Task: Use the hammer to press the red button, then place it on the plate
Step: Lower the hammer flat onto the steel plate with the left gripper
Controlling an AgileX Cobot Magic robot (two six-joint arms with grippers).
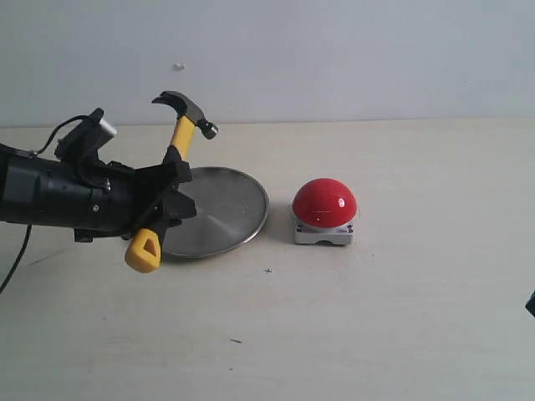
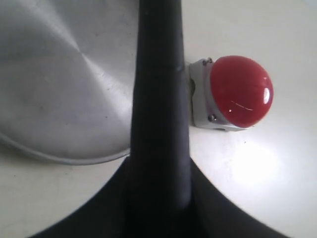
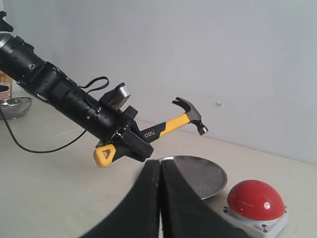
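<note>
My left gripper (image 1: 171,196) is shut on the black grip of the hammer (image 1: 183,132) and holds it in the air, tilted, over the left rim of the plate (image 1: 227,209). The steel head points up and back, and the yellow looped end hangs low near the table. The red button (image 1: 324,202) sits on its grey base just right of the plate. In the left wrist view the hammer handle (image 2: 158,99) crosses between the plate (image 2: 59,89) and the button (image 2: 240,90). My right gripper (image 3: 160,166) is shut and empty, with the hammer (image 3: 168,126), plate (image 3: 200,173) and button (image 3: 255,198) ahead of it.
A small metal bowl (image 3: 14,106) stands far off behind the left arm, with a black cable (image 3: 39,148) trailing on the table. A pale wall closes the back. A sliver of the right arm (image 1: 531,302) shows at the exterior view's right edge.
</note>
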